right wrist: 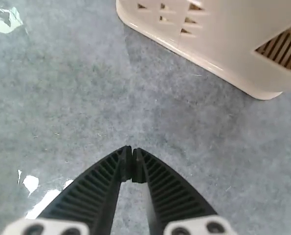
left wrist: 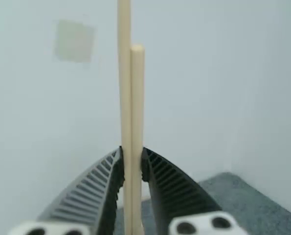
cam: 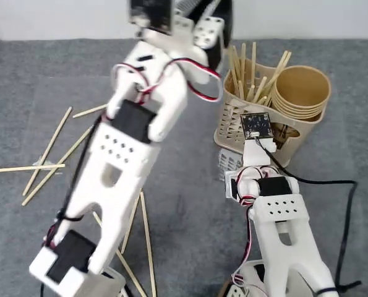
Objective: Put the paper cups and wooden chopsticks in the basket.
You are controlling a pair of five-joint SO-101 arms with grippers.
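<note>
My left gripper (left wrist: 131, 169) is shut on two wooden chopsticks (left wrist: 130, 122) that stand straight up between its jaws, against a pale wall. In the high view that arm (cam: 140, 124) stretches to the far edge of the table, left of the beige basket (cam: 233, 133). The basket holds stacked paper cups (cam: 301, 93) and several chopsticks (cam: 248, 74) standing upright. Loose chopsticks (cam: 47, 151) lie on the grey mat at the left, and more (cam: 146, 241) lie under the left arm. My right gripper (right wrist: 132, 166) is shut and empty, low over the mat beside the basket (right wrist: 218, 44).
The grey mat (cam: 190, 204) covers the table. The right arm (cam: 276, 210) stands in front of the basket with a black cable (cam: 341, 204) trailing on its right. A scrap of clear film (right wrist: 3, 17) lies on the mat.
</note>
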